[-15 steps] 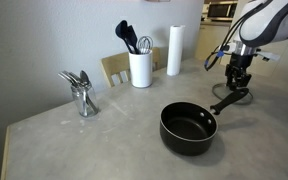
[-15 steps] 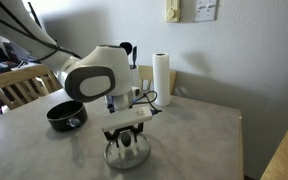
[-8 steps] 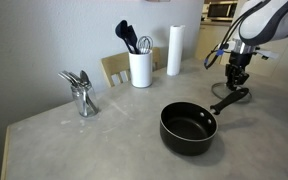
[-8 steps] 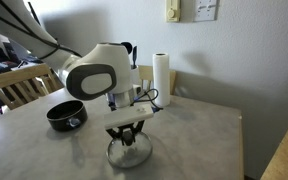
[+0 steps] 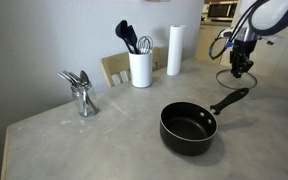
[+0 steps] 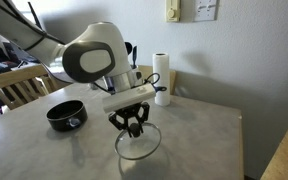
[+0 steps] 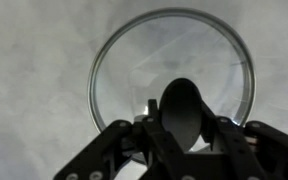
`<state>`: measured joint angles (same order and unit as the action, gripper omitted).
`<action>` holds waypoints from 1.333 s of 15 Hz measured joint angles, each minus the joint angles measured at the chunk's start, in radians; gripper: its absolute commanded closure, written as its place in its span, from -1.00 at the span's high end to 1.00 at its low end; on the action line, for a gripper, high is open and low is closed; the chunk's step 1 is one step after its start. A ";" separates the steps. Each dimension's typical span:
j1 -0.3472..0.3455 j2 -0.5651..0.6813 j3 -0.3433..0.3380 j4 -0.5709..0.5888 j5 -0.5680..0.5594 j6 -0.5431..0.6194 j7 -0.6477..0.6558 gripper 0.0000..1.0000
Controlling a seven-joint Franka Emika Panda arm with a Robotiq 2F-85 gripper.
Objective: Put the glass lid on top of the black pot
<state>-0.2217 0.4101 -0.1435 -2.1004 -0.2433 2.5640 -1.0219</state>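
Note:
The glass lid (image 7: pixel 164 50), round with a thin metal rim and a dark centre knob, hangs from my gripper (image 7: pixel 184 125), which is shut on the knob. In both exterior views the lid (image 5: pixel 235 79) (image 6: pixel 139 144) is held a little above the table by the gripper (image 5: pixel 241 66) (image 6: pixel 133 124). The black pot (image 5: pixel 188 128) stands open on the table, its long handle pointing toward the spot under the lid. The pot (image 6: pixel 66 115) is well apart from the lid.
A white utensil holder (image 5: pixel 140 68) with dark utensils, a paper towel roll (image 5: pixel 174 50) (image 6: pixel 162 76) and a glass jar of metal cutlery are on the table. A wooden chair (image 6: pixel 19 90) stands behind the table edge.
My gripper has risen with the glass lid, lifting it off the table beside the pot's handle. The pot has not moved.

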 measured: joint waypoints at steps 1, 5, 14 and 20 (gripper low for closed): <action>0.005 -0.026 -0.002 -0.001 -0.025 -0.009 0.013 -0.71; 0.032 -0.124 0.001 -0.004 -0.074 -0.057 0.037 -0.71; 0.122 -0.272 0.084 -0.011 -0.070 -0.184 0.037 -0.71; 0.215 -0.273 0.169 -0.022 -0.039 -0.222 0.063 -0.71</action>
<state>-0.0072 0.1369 0.0252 -2.1228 -0.2826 2.3420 -0.9587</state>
